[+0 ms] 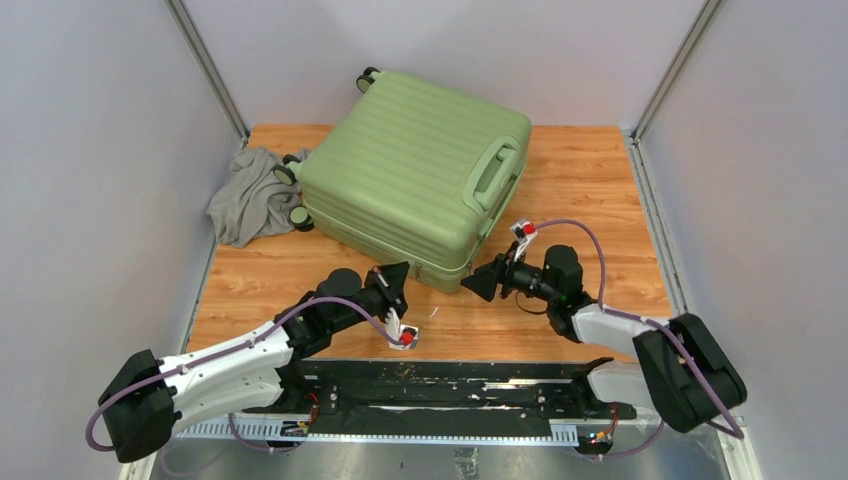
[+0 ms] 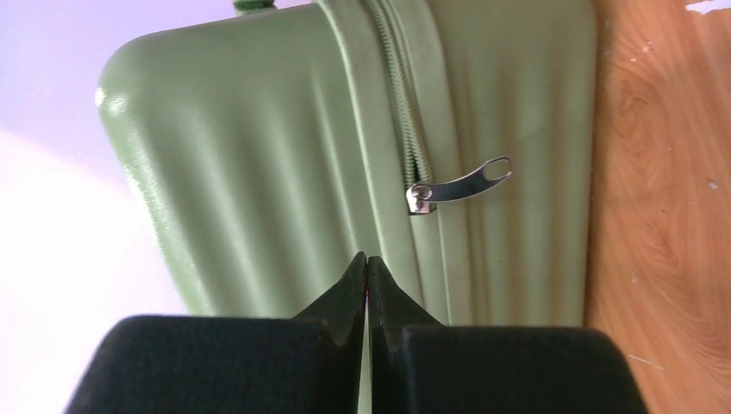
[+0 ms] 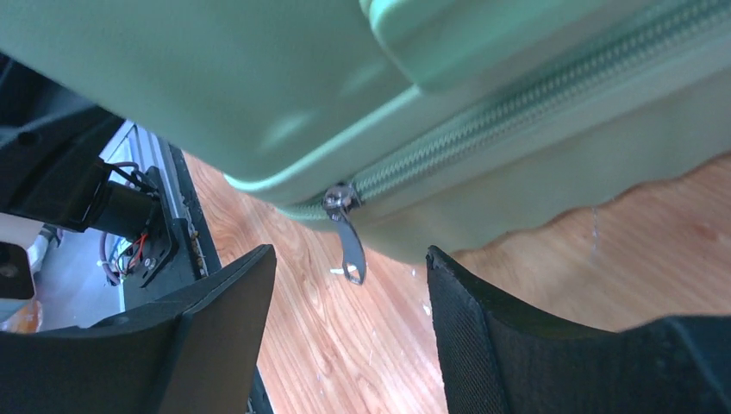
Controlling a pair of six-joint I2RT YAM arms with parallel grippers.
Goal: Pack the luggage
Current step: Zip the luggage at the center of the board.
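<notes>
Luggage (image 1: pixel 415 185) lies shut on the table (image 1: pixel 600 180), its zipper pull (image 3: pixel 349 254) dangling just ahead of my spread right fingers (image 3: pixel 534 345), my left fingers (image 2: pixel 336 302) pressed together empty, so I judge I'm working the zipper and must pinch that pull next.

Two bench-mounted arms in matching livery: white shells on the left arm (image 1: pixel 225 365) and right arm (image 1: pixel 615 325), bulky black joint housings, a mauve cable (image 1: pixel 572 221) looping along each. Small red-and-white fittings (image 1: pixel 408 338), possibly connectors, sit near the wrists. The fingers (image 3: pixel 491 336) are black wedges, one pair finely textured; a black base rail (image 1: pixel 450 385) carries pale scuff marks.
</notes>
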